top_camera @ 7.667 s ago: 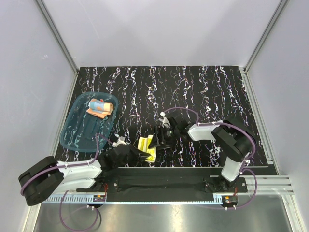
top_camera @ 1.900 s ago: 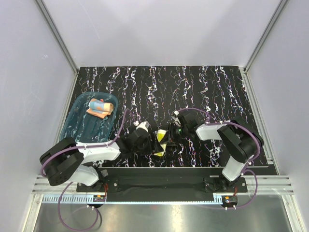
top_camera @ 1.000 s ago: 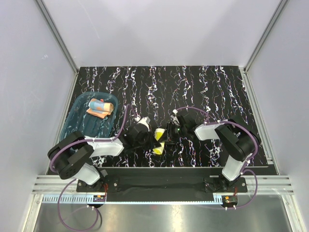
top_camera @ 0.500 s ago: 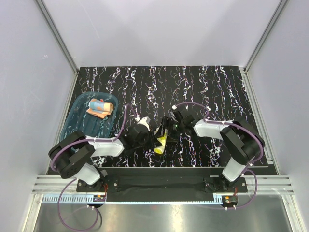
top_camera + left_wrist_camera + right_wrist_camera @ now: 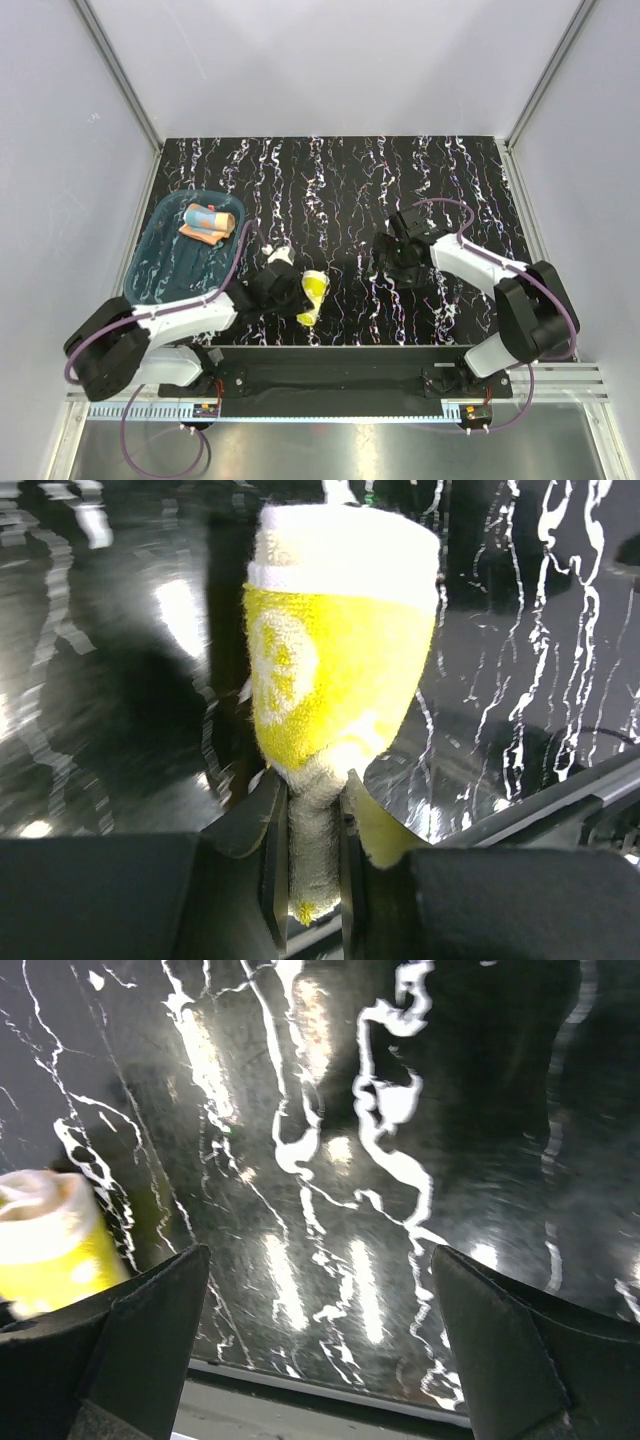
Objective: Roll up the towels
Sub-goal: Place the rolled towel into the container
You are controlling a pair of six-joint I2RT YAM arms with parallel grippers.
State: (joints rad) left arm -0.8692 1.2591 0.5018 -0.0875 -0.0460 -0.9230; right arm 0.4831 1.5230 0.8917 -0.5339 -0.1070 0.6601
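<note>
Leftmost: teal tray [image 5: 150,285] holds the orange-pink towel [image 5: 210,221], apparently rolled and done, long axis running left-right.

Centre, on the black marbled table [image 5: 450,180]: the yellow towel [image 5: 335,660] is rolled loosely, flaring wide at the cream end. The left gripper [image 5: 313,815] pinches the roll's near tail. Long axis runs roughly near to far, cream end pointing away from the arm bases; whether it is lifted, cannot tell.

Right: the right gripper [image 5: 320,1345] is spread wide, empty, well apart from the roll.

Judgement: rolling looks finished; what probably remains is placing the yellow roll beside the first.

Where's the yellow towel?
In the top view the rolled yellow towel is left of centre near the front edge, pinched by the left gripper.
</note>
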